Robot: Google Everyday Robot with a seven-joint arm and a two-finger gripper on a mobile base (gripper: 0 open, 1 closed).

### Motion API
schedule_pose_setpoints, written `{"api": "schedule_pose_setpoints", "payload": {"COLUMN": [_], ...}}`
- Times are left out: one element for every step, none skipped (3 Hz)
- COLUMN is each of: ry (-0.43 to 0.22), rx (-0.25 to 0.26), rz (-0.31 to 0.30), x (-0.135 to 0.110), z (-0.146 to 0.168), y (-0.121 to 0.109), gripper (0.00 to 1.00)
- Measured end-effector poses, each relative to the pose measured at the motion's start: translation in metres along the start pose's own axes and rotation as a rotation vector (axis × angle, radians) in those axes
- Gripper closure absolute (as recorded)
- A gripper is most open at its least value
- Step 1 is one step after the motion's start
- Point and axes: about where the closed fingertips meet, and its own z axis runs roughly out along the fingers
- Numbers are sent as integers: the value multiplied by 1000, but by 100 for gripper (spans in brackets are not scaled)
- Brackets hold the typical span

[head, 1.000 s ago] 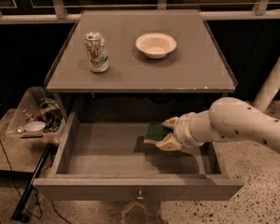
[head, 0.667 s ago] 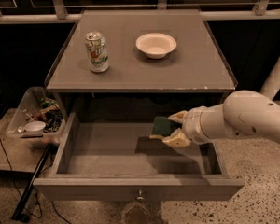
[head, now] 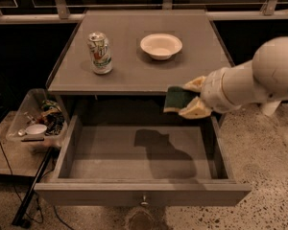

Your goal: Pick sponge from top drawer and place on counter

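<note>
My gripper (head: 189, 98) is shut on the sponge (head: 176, 98), a small piece with a dark green face over a yellow layer. It holds the sponge in the air above the open top drawer (head: 139, 152), level with the front edge of the counter (head: 129, 68) at its right side. The drawer is pulled fully out, its floor is bare, and my arm's shadow lies on it. The white arm reaches in from the right.
A drink can (head: 100, 52) stands on the counter's left and a white bowl (head: 161, 46) at its middle back. A clear plastic bin of clutter (head: 37, 121) sits left of the drawer. Speckled floor lies to the right.
My gripper has lifted the sponge up out of the drawer to the height of the counter's front edge, and the arm has drawn to the right.
</note>
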Motion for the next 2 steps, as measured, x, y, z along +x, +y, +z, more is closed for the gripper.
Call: {"api": "schedule_pose_setpoints", "payload": {"ry": [8,2], "rx": [63,72], "rz": [-33,-33], "x": [-23,-26], "z": [-39,-35], "y": [-53,-60], "gripper": [100,100]}}
